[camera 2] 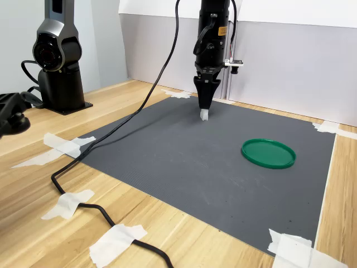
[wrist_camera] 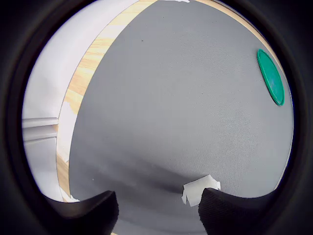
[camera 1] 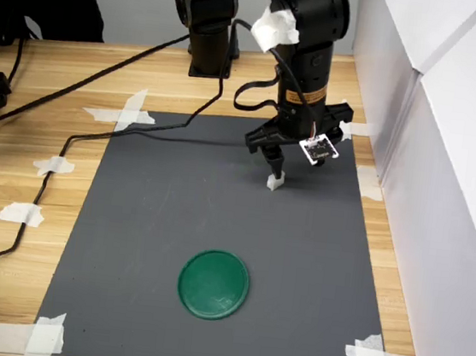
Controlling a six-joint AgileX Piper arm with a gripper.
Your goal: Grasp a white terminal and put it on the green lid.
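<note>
White terminal [camera 1: 275, 180] lies on grey mat below tips of open gripper [camera 1: 272, 170]; arm upright, pointing straight down. Green lid [camera 1: 214, 284] well apart.

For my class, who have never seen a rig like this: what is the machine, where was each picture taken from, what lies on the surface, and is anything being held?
The machine is a black robot arm ending in a pincer. Both exterior views come from cameras standing off the arm, at different sides of the table. The wrist view comes from a camera on the arm itself, looking down past the pincer. On the wooden table a grey mat is fixed with white tape, and a green lid lies flat on the mat. The pincer holds nothing and is open above a small white terminal, lying on the mat in the second exterior view, some way from the lid.
</note>
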